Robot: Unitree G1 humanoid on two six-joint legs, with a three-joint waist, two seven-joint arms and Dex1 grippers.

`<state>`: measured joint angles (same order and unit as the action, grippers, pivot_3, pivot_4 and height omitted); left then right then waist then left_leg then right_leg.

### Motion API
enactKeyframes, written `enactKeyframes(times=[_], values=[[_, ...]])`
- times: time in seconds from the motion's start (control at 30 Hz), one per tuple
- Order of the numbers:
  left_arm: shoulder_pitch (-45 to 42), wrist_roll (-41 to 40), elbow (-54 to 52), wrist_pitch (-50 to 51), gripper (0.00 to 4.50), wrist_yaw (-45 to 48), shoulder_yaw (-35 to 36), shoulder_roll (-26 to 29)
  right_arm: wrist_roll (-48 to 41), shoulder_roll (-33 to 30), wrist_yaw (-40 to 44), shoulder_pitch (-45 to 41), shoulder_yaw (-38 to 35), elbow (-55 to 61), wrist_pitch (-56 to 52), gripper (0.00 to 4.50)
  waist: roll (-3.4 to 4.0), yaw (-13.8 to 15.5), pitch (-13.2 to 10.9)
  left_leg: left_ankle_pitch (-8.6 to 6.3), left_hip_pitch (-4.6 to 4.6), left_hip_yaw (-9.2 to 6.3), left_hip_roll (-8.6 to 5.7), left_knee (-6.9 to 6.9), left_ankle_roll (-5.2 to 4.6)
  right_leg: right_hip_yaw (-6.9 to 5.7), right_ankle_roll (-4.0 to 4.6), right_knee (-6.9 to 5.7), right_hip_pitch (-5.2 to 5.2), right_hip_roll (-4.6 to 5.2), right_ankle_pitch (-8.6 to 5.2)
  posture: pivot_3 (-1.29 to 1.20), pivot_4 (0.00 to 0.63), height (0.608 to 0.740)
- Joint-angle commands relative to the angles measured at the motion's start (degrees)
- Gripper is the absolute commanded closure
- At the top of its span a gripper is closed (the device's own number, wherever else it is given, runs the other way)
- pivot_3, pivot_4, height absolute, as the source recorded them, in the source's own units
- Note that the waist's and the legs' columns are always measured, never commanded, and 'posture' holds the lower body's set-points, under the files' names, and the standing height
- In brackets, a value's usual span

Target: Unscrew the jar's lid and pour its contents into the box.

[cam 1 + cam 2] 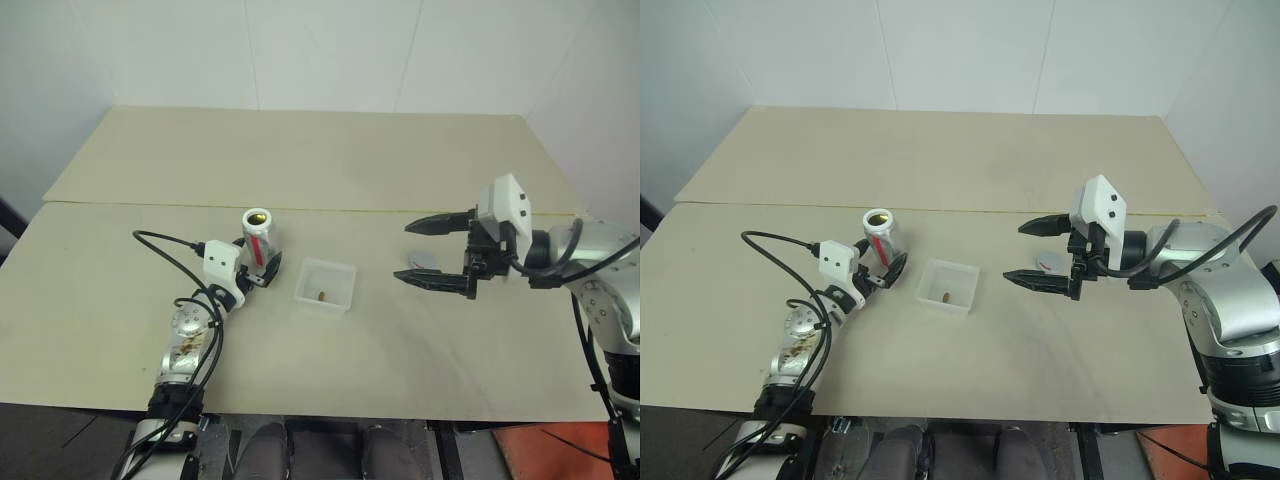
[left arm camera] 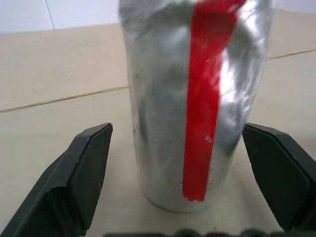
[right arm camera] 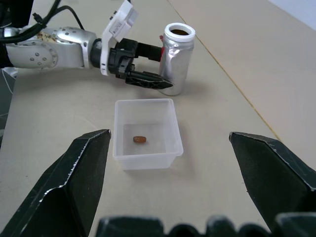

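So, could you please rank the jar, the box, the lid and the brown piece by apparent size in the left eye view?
1. Box, largest.
2. Jar; standing upright, so seen partly end-on, and the ranking against the box is less sure.
3. Lid, partly hidden behind the right gripper.
4. Brown piece, smallest.

The beige table (image 1: 330, 160) bears the upright jar (image 1: 258, 236), the box (image 1: 326, 285) and the lid (image 1: 425, 261).

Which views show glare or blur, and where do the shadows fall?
Left wrist view: jar close, soft-edged, bright sheen across its foil. Right wrist view: box and brown piece sharp, foreground fingers softer. Eye views: even light, faint shadow under the right gripper.
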<state>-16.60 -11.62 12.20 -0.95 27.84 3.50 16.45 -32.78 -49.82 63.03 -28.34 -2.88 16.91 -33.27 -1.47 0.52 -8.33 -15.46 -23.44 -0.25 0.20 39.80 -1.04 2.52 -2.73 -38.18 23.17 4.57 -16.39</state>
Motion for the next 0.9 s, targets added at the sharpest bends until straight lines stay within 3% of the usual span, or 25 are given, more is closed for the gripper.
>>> enactKeyframes(times=[0.03, 0.13, 0.3, 0.53, 0.9], values=[[1.4, -1.9, -5.9, 2.7, 0.02, 3.0, 0.5, 2.6, -0.4, -0.6, -0.2, -0.2, -1.4, 1.7, 0.1, 0.00, 0.00, 0.0, 0.0, 0.00, 0.00, 0.00, 0.02, -0.01, 0.00, 0.00, 0.00, 0.02, 0.00, -0.02, 0.00, 0.00, 0.150, 0.740], [3.8, -7.2, -12.1, 10.1, 0.02, 8.4, 1.8, 6.9, -0.4, -0.8, -0.2, 0.7, -1.7, 1.7, 0.1, 0.00, 0.00, 0.0, 0.0, 0.00, 0.00, 0.00, 0.07, 0.00, 0.00, 0.00, 0.00, 0.03, -0.01, -0.03, 0.00, 0.00, 0.150, 0.740], [8.3, -15.1, -20.5, 17.7, 0.02, 22.8, 4.4, 20.2, -0.4, -1.0, -0.1, 2.1, -2.0, 1.5, 0.3, 0.00, 0.02, -0.5, 0.0, -0.01, 0.03, 0.01, 0.15, -0.07, 0.00, 0.00, 0.01, 0.07, -0.02, -0.05, 0.00, 0.00, 0.150, 0.740], [7.3, -25.4, -21.6, 22.8, 0.02, 42.3, 11.6, 36.7, 0.0, -2.3, 1.3, 3.3, -2.7, 0.1, 1.1, 0.00, 0.04, -0.8, 0.0, -0.01, 0.10, 0.06, 0.20, -0.10, 0.00, -0.04, 0.01, 0.20, -0.05, -0.05, 0.00, 0.00, 0.150, 0.740], [-5.0, -21.9, -9.9, 17.2, 0.02, 51.8, 11.2, 41.8, 1.5, -5.6, 3.6, 4.7, -3.7, -3.0, 3.5, 0.00, 0.05, -1.4, 0.0, -0.05, 0.08, 0.16, 0.22, -0.11, -0.07, -0.05, 0.01, 0.13, -0.02, -0.15, -0.01, 0.00, 0.150, 0.740]])
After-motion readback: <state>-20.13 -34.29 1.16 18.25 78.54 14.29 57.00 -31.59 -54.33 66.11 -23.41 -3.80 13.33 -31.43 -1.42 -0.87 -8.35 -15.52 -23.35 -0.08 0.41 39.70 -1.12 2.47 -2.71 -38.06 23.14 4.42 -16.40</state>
